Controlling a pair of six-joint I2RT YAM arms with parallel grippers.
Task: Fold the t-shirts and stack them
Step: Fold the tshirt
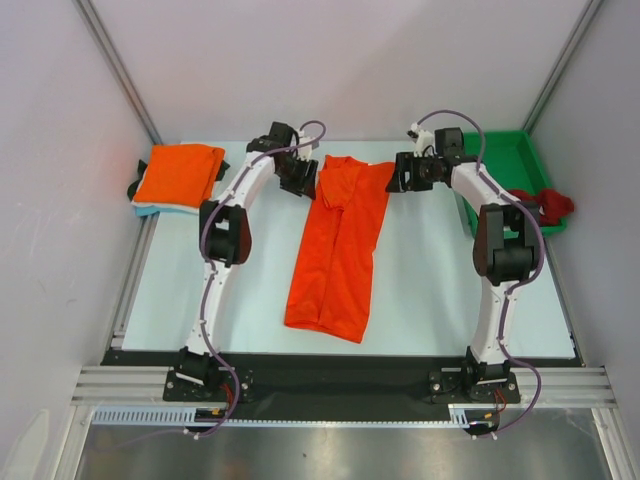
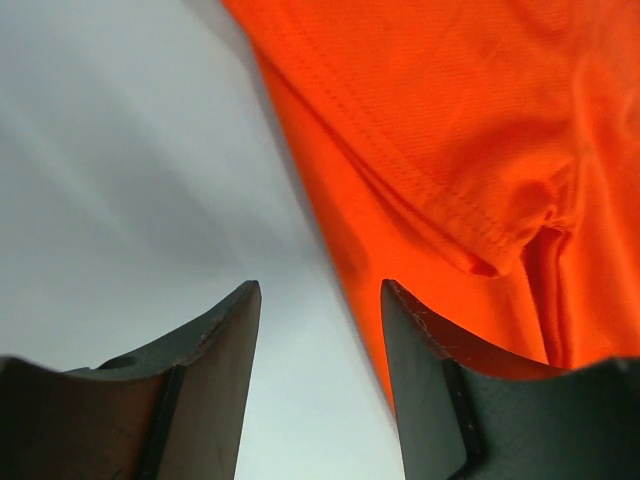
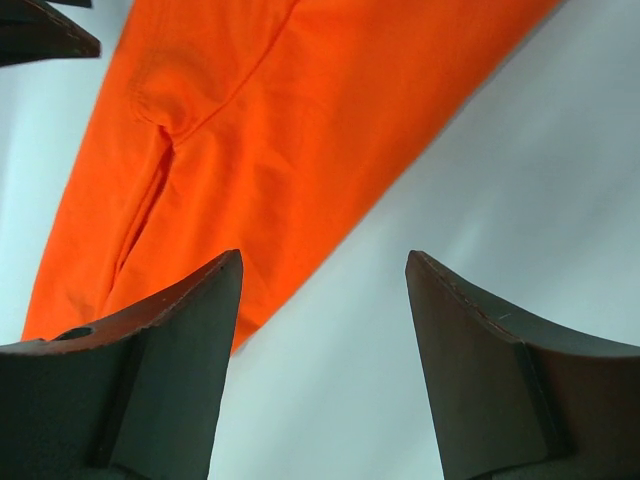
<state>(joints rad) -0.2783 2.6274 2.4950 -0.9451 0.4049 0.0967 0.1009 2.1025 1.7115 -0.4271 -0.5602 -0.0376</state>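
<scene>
A bright orange t-shirt lies lengthwise on the table's middle, sides folded in to a long strip, collar end far. It shows in the left wrist view and the right wrist view. My left gripper is open and empty just left of the shirt's far end. My right gripper is open and empty just right of it. A folded orange t-shirt lies on a pale blue folded one at the far left. A dark red t-shirt hangs over the tray's near corner.
A green plastic tray stands at the far right. White walls and metal posts close in the table on three sides. A black strip and metal rail run along the near edge by the arm bases.
</scene>
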